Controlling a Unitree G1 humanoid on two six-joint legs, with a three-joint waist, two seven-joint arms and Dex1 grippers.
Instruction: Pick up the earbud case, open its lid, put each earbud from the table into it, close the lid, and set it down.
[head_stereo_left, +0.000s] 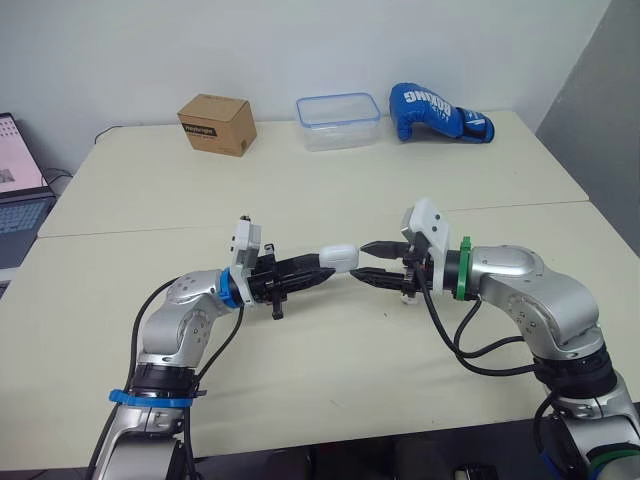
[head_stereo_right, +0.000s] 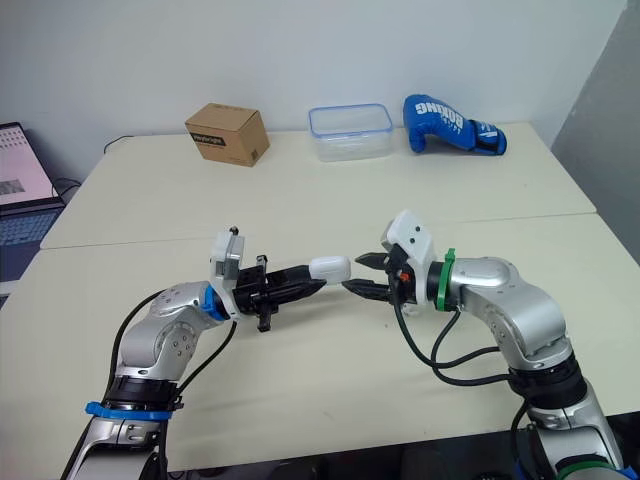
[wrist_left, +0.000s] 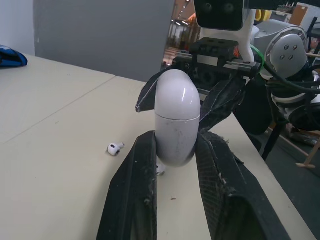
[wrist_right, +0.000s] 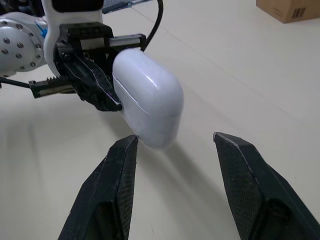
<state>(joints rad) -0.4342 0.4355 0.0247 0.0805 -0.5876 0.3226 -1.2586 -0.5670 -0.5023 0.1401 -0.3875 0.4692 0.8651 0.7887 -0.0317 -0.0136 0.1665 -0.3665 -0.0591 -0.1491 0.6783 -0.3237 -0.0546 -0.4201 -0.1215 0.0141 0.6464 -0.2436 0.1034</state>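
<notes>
Earbud case (head_stereo_left: 340, 257), lid shut, clamped above the table (head_stereo_left: 300, 190) by the left gripper (head_stereo_left: 325, 268); right gripper (head_stereo_left: 368, 262), fingers spread, just beside its lid. Boxing glove (head_stereo_left: 440, 113) lettering reads "BOXING".

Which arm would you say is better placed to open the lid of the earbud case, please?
The right. The left gripper is shut on the earbud case, so it is occupied holding it, while the right gripper is open and flanks the closed lid, ready to work on it.
</notes>
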